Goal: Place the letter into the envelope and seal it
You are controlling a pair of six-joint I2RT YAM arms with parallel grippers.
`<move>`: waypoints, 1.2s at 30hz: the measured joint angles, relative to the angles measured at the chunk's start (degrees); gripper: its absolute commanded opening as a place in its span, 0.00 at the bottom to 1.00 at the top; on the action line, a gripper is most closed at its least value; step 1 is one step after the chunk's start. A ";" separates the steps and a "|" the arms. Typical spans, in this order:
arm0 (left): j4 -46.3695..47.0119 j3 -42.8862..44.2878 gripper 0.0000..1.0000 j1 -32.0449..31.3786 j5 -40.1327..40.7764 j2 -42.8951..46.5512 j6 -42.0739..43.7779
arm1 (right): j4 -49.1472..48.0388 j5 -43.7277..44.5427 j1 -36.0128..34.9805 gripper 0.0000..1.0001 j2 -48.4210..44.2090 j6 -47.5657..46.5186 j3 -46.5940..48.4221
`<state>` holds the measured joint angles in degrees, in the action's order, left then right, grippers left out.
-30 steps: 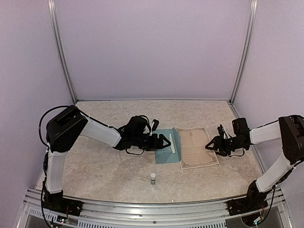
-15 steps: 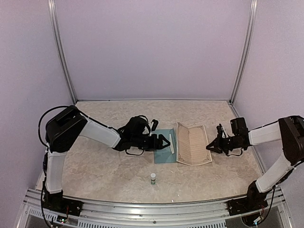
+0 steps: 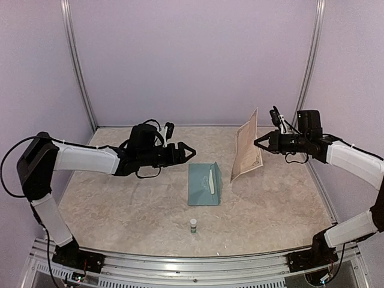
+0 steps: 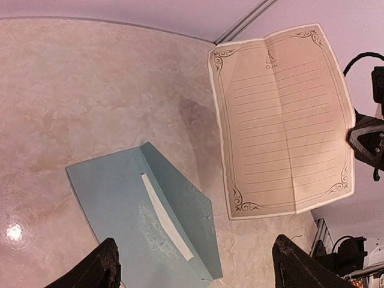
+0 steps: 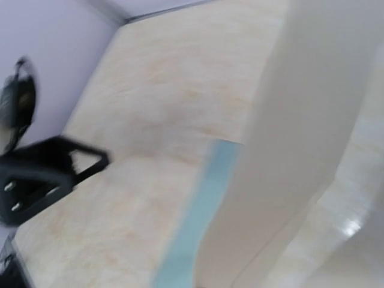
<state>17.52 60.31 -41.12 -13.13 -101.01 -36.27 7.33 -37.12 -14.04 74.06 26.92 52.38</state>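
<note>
Right gripper [image 3: 257, 143] is clamped on the cream lined paper letter [image 3: 246, 150], held upright at far right. The flat teal-blue paper envelope [image 3: 199, 189] lies mid-table, flap open. Left gripper [image 3: 188, 150] is spread wide and empty, far-left of the envelope.

White arm links [image 3: 84, 159], black joints [image 3: 36, 165], black left claw [image 3: 187, 150].

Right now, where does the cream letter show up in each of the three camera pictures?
Top external: right of centre, the letter is held upright, its edge pinched by the right tool.
Left wrist: the letter fills the upper right, lined face showing.
Right wrist: the letter is a big pale blur down the right side.
Shared landmark: the teal envelope, left of the letter in every view.
</note>
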 measured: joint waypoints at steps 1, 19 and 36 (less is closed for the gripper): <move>-0.15 -0.48 0.84 0.31 0.04 1.55 0.24 | 0.90 -0.39 -1.33 0.00 0.11 -1.03 1.75; -12.48 0.04 0.85 13.49 -0.59 15.47 6.62 | 20.11 -14.16 -20.28 0.00 2.69 -26.97 18.23; -12.87 4.87 0.85 3.15 -23.78 13.84 16.98 | 17.88 -11.47 -21.16 0.00 6.21 -28.57 18.29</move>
<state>4.64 65.19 -37.98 -36.91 -87.18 -19.29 25.21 -48.60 -35.20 80.27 -1.65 70.67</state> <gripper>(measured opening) 0.844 0.003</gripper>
